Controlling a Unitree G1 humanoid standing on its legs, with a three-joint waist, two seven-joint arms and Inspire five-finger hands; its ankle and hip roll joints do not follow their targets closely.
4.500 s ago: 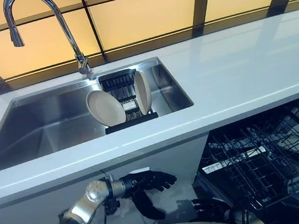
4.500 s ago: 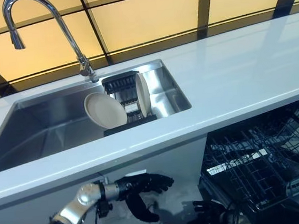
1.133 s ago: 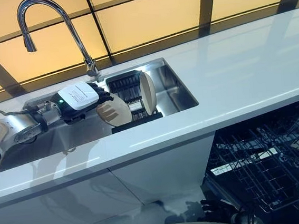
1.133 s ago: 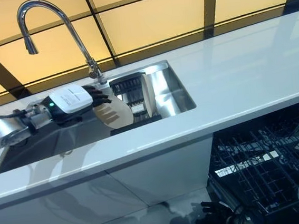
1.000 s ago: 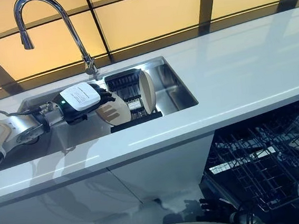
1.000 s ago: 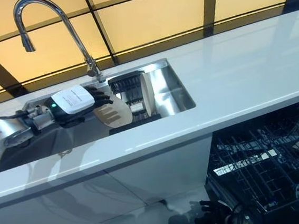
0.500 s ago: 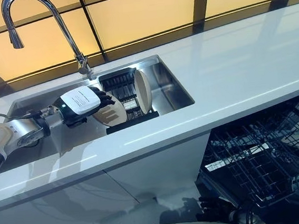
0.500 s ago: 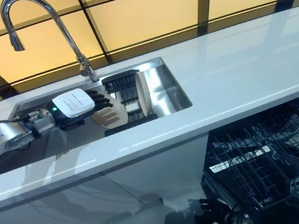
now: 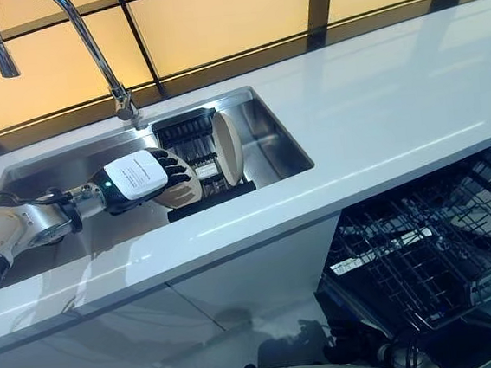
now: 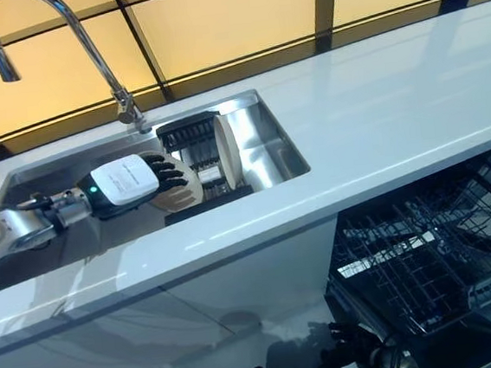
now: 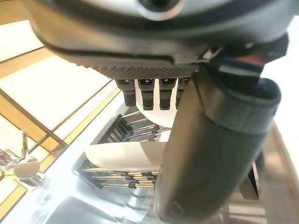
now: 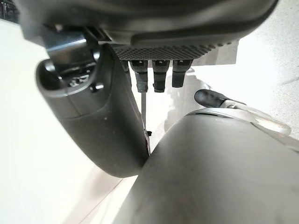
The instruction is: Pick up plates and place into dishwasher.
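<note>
From the head, the left hand [image 9: 141, 178] reaches into the sink [image 9: 272, 142], dark fingers [image 9: 172, 167] spread over the near beige plate [image 9: 183, 190] in the dish rack [image 9: 190, 135]. Its wrist view shows plate [image 11: 126, 156] just past the fingertips, thumb [image 11: 210, 154] alongside. The right wrist view shows the right hand [image 12: 154, 51], fingers spread, holding nothing.

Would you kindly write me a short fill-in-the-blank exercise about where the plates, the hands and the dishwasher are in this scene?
1. Two beige plates stand in a black rack inside the ____.
2. The robot's ____ hand reaches over the nearer plate.
3. The farther plate stands ____ in the rack.
4. The dishwasher rack, below the counter, holds ____ plates.

Missing words: sink; left; upright; no
</note>
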